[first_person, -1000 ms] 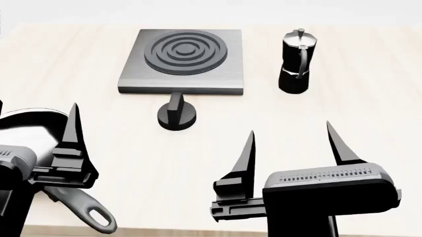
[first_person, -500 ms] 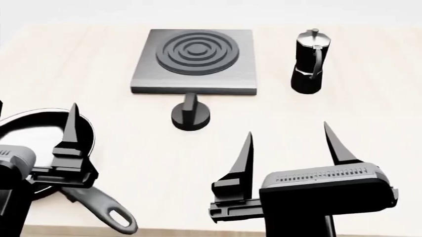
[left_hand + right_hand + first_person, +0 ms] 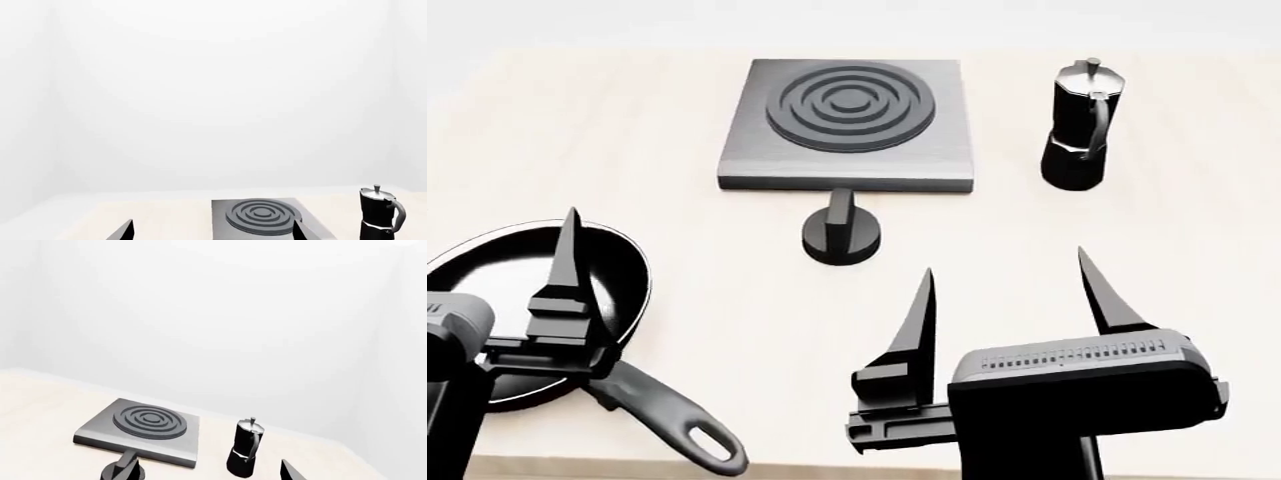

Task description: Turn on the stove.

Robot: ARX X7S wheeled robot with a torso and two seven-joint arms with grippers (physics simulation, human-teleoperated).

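The stove (image 3: pixel 747 150) is a flat grey slab with a dark ringed burner (image 3: pixel 849 103), lying at the far middle of the table. Its black finned knob (image 3: pixel 841 232) stands just in front of the slab. My right gripper (image 3: pixel 1005 262) hangs open near the front edge, nearer than the knob and to its right, holding nothing. In the right wrist view the knob (image 3: pixel 117 471) shows beside one of the open right gripper's (image 3: pixel 209 470) fingertips. My left gripper (image 3: pixel 212 231) is open and empty, over the frying pan, with the stove (image 3: pixel 223 220) ahead of it.
A black frying pan (image 3: pixel 481 290) lies at the front left, its handle (image 3: pixel 674 425) pointing toward the table's front edge. A black moka pot (image 3: pixel 1081 125) stands right of the stove. The table (image 3: pixel 694 200) is pale wood.
The head view has shifted, so the stove, knob and moka pot sit further right in it, and more of the pan shows. Both grippers stay open.
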